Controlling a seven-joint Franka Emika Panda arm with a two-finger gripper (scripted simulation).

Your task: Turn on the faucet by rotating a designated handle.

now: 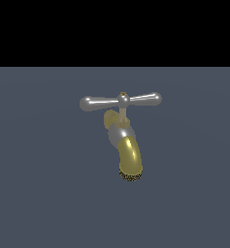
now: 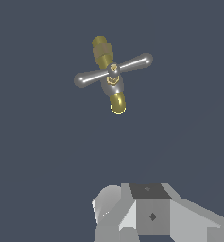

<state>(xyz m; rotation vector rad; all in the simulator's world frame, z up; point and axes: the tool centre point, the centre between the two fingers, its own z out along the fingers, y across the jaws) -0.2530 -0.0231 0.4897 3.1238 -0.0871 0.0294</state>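
Observation:
The faucet [image 1: 129,156] stands alone on the dark grey floor, its brass-gold curved spout ending in a dark mesh tip, with a silver collar above the bend. On top sits the handle [image 1: 120,100], a slim silver crossbar with two rounded ends and a small brass knob on its hub. It lies nearly level across the exterior view. From the wrist view I look down on the faucet [image 2: 117,101] and the handle [image 2: 113,70], far off from the camera. No gripper fingers show in the exterior view.
Pale grey and white blocky parts of the arm [image 2: 151,215] fill one edge of the wrist view. The dark grey floor [image 1: 39,193] stretches all around the faucet, with a black band behind it.

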